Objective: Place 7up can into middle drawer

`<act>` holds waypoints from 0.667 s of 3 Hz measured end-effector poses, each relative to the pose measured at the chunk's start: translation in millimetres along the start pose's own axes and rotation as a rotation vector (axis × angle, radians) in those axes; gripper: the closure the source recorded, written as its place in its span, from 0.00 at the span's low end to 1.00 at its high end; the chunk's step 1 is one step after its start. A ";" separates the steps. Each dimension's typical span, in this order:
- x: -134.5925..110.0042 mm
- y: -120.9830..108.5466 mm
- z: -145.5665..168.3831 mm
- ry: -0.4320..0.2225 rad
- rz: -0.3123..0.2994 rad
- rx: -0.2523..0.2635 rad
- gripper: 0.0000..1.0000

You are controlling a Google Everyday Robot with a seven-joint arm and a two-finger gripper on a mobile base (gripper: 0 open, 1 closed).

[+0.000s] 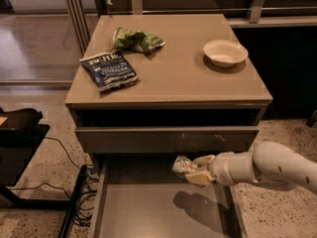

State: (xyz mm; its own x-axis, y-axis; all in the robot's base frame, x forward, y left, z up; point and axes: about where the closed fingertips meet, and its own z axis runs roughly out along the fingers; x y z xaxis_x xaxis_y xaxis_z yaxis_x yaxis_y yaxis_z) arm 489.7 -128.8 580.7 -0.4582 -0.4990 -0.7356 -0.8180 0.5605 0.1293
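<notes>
The 7up can [184, 165] is a small dented silvery can with green print. My gripper [194, 169] is shut on it and holds it sideways, just below the scratched drawer front [168, 139]. My white arm [270, 165] reaches in from the right. The middle drawer [148, 209] is pulled out wide open below the can, with a flat grey floor. The can hangs above its back right part and casts a shadow on the floor.
On the cabinet top [173, 78] lie a dark blue chip bag [109, 71], a wrinkly green snack bag [137, 39] and a pale bowl [225, 52]. A black stand [20, 133] and cables [79, 182] sit on the floor at left.
</notes>
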 end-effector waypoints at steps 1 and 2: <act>13.1 2.6 37.6 -0.059 0.046 -0.049 1.00; 33.4 3.8 72.8 -0.107 0.084 -0.083 1.00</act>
State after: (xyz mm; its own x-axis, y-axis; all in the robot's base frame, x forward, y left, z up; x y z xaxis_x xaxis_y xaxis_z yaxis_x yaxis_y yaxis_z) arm 496.6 -95.2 508.3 -0.4900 -0.3774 -0.7858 -0.8063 0.5388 0.2440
